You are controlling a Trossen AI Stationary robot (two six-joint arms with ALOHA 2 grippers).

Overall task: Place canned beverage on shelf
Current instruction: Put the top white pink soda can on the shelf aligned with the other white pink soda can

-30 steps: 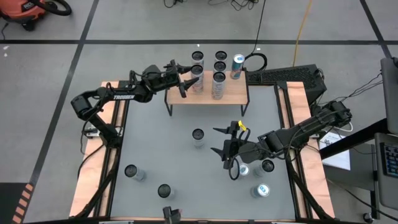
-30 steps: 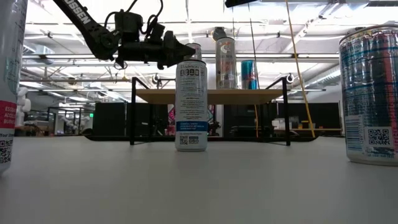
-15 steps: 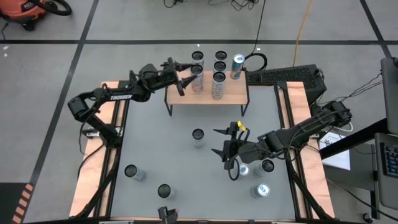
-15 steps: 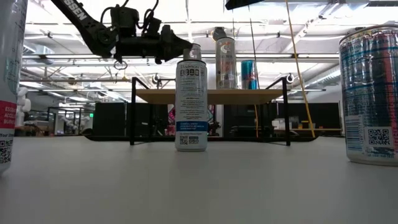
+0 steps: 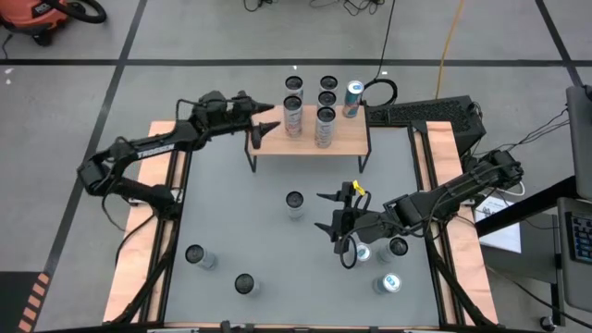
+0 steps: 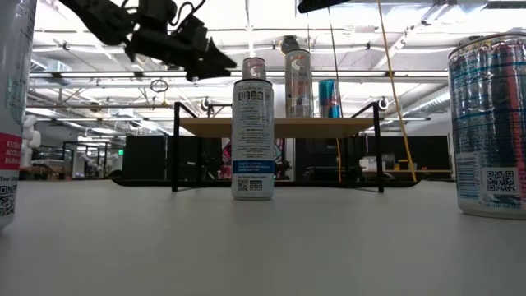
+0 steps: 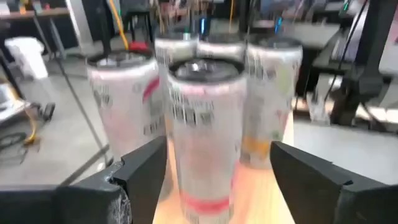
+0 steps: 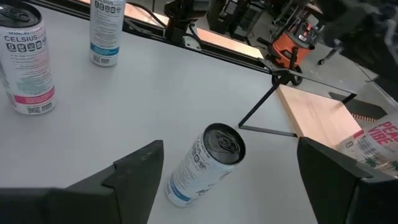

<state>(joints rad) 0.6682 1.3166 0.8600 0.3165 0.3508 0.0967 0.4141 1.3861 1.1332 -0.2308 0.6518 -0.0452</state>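
Observation:
The shelf (image 5: 347, 139), a light wood plank on thin black legs, stands at the table's far edge with several cans upright on it. My left gripper (image 5: 268, 125) hovers open just left of the shelf's front-left can (image 5: 293, 118). In the left wrist view that can (image 7: 202, 124) shows beyond the two fingers, untouched. In the low view this gripper (image 6: 215, 62) is up beside the can's top. My right gripper (image 5: 322, 211) waits open over mid-table, facing a blue-labelled can (image 8: 208, 160) standing on the table.
Loose cans stand on the table: two near the front left (image 5: 194, 255) (image 5: 243, 283) and three under the right arm (image 5: 388, 282). Close to the low camera, cans rise at both sides (image 6: 491, 123) (image 6: 12, 107). Wooden rails (image 5: 139, 240) line the table's sides.
My left gripper has drawn back from the shelf's front-left can toward the table's left edge and tipped up closer to level. That can stays upright on the shelf.

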